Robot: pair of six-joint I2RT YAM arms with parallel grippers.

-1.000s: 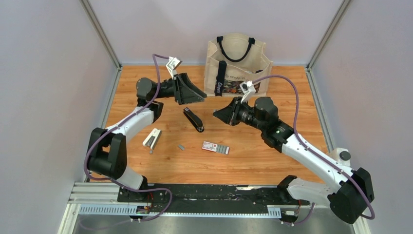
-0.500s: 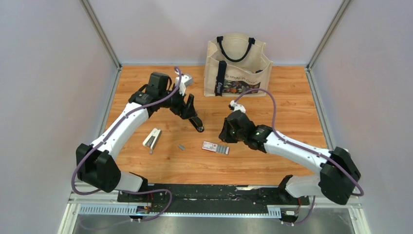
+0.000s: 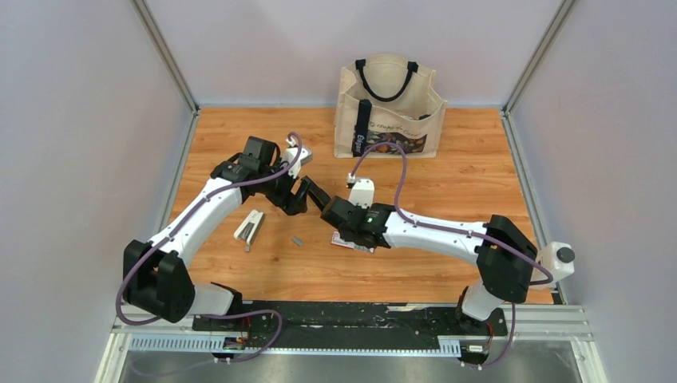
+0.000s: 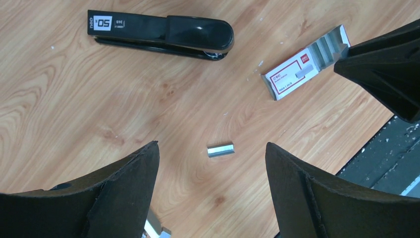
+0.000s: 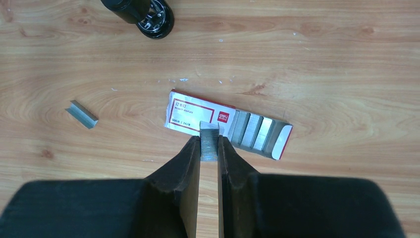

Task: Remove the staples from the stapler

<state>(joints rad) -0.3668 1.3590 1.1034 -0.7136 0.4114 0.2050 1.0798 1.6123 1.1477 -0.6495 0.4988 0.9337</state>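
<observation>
Staples [image 5: 209,130]: short silvery strip pinched between the nearly closed fingers of the right gripper [image 5: 209,140]. It is held over the box [image 5: 190,113], about where the red-white sleeve meets the pulled-out tray of grey strips. The strip does not touch the box.

Second strip [image 4: 220,149] lies loose on the table [image 4: 74,109], below the left gripper [image 4: 212,145]. That gripper's fingers stand wide apart, holding nothing.

Stapler [image 4: 161,31]: black, closed, flat on the wood, apart from both strips, rounded end towards the box.

Small white-grey item [image 3: 250,227] lies left of the loose strip. Tote bag [image 3: 389,100] stands at the far edge.
</observation>
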